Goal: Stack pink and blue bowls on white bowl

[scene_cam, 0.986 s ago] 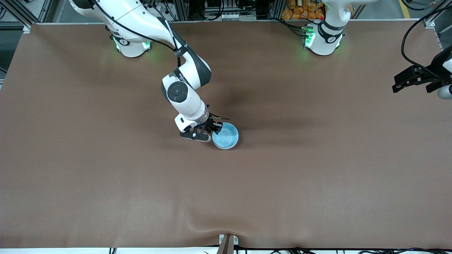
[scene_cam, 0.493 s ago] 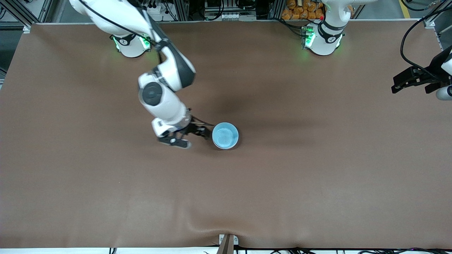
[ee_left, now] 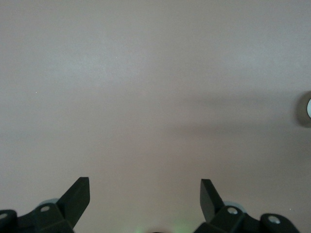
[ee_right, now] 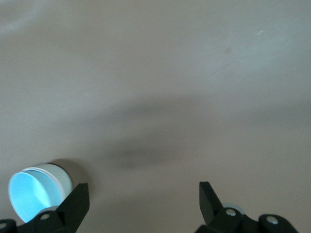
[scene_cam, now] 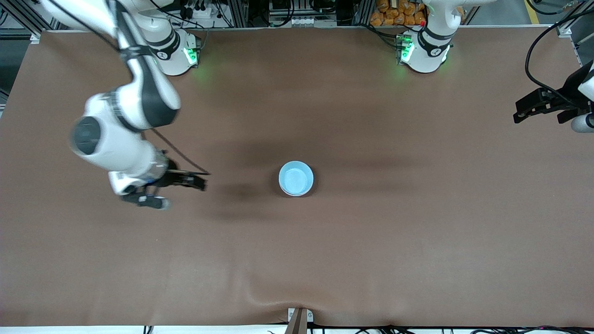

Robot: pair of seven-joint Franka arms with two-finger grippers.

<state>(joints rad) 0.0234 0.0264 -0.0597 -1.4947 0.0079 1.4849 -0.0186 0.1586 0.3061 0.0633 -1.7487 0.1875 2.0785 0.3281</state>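
The light blue bowl (scene_cam: 296, 178) stands upright in the middle of the table. In the right wrist view its blue inside (ee_right: 26, 194) sits within a white outer wall (ee_right: 62, 178), the white bowl under it. The pink bowl is hidden. My right gripper (scene_cam: 200, 181) is open and empty over bare table, well off from the bowls toward the right arm's end; its wrist view shows its jaws wide apart (ee_right: 144, 199). My left gripper (scene_cam: 522, 111) waits open and empty at the left arm's end of the table (ee_left: 145, 194).
The brown table mat (scene_cam: 371, 255) is bare around the bowls. A sliver of the bowl stack shows at the edge of the left wrist view (ee_left: 308, 108). A bracket (scene_cam: 299, 317) sits at the table edge nearest the front camera.
My right gripper has let go of the blue bowl's rim and swung away toward the right arm's end of the table. The blue bowl stays in place. The left arm has not moved.
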